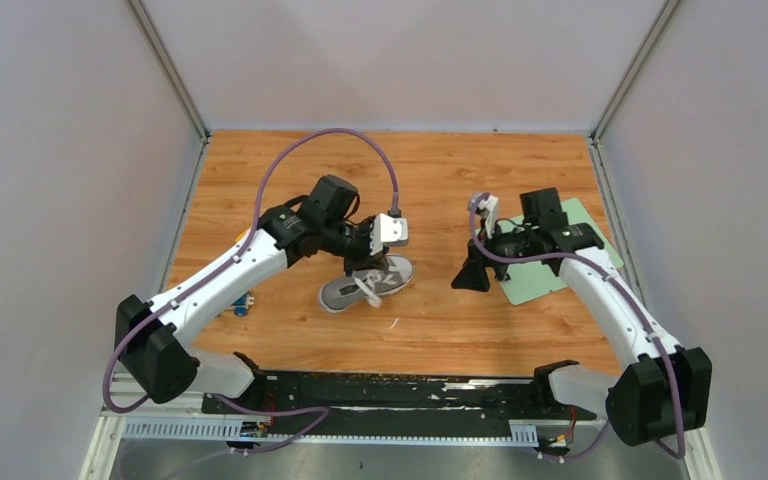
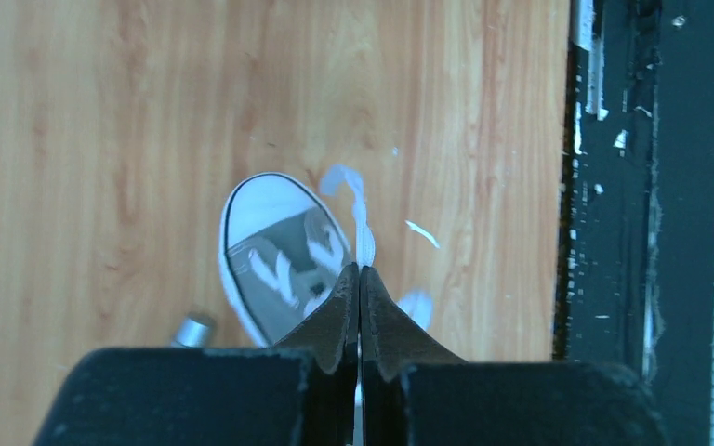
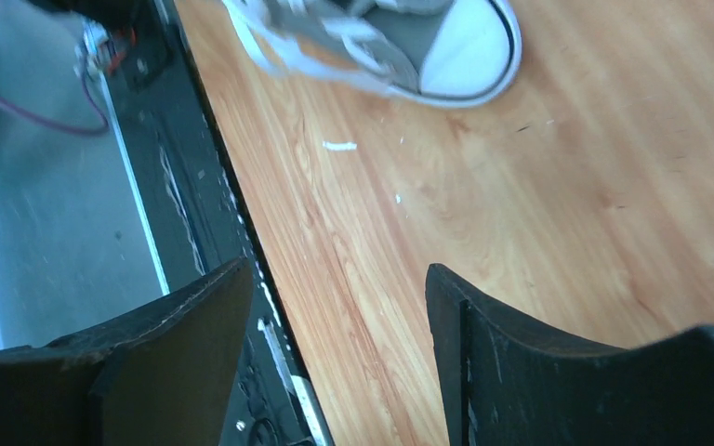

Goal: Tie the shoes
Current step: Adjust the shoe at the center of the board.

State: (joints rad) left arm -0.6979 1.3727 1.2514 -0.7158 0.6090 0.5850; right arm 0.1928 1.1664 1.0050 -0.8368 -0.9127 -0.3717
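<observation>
L claw (image 2: 360, 269) clamped on lace (image 2: 363, 232) at its tips, shoe (image 2: 279, 260) on table (image 2: 102, 139) just beyond-left, long axis running away, toe far end; R claw (image 3: 337, 269) wide apart, empty, well off, so L arm nearer.

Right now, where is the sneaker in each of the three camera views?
Top view: sneaker at centre, under the left pincer.
Left wrist view: sneaker lower centre, just above the shut left pincer, which pinches its lace.
Right wrist view: sneaker at the top edge, toe to the right.
Shared landmark: the black rail bordering the wooden table.
</observation>
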